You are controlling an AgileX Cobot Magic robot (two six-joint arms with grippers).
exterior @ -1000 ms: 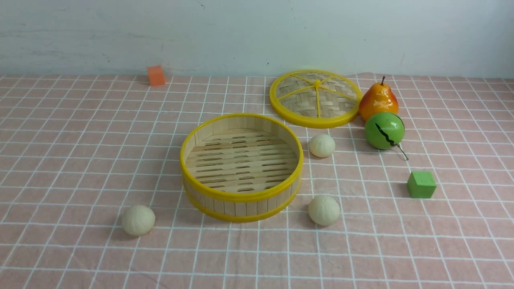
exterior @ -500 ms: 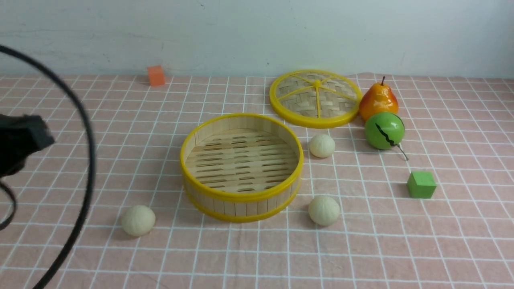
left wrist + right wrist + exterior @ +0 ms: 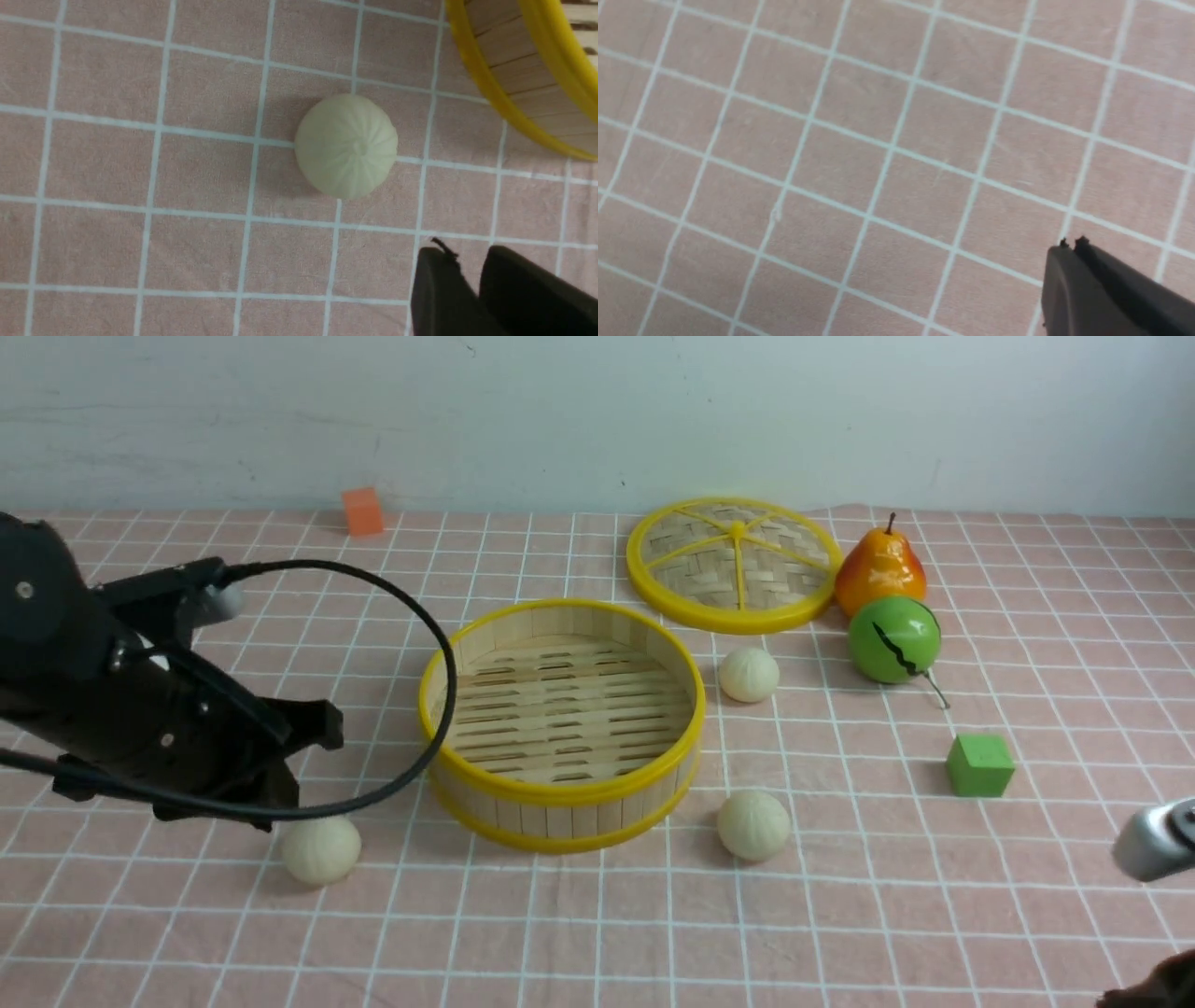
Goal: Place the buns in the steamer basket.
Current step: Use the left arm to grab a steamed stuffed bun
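Three cream buns lie on the pink checked cloth: one front left (image 3: pixel 320 848), one front right of the basket (image 3: pixel 752 824), one behind its right side (image 3: pixel 748 674). The steamer basket (image 3: pixel 560 793) stands mid-table, nothing in it. My left gripper (image 3: pixel 285 789) hovers just above and behind the front-left bun. In the left wrist view that bun (image 3: pixel 346 145) lies off to one side of the gripper (image 3: pixel 467 256), whose fingertips stand a narrow gap apart and hold nothing; the basket wall (image 3: pixel 523 79) is close by. My right gripper (image 3: pixel 1071 242) is shut over bare cloth.
A flat woven lid (image 3: pixel 735 565) lies behind the basket. A pear (image 3: pixel 879 569) and a green ball (image 3: pixel 893 639) sit at the right, a green cube (image 3: pixel 979 764) nearer. An orange cube (image 3: pixel 362 511) is by the wall. The right arm's end (image 3: pixel 1153 840) shows at the front right edge.
My left arm has swung in from the left edge to just over the front-left bun. Part of the right arm has come into view at the front right. The buns and basket have not moved.
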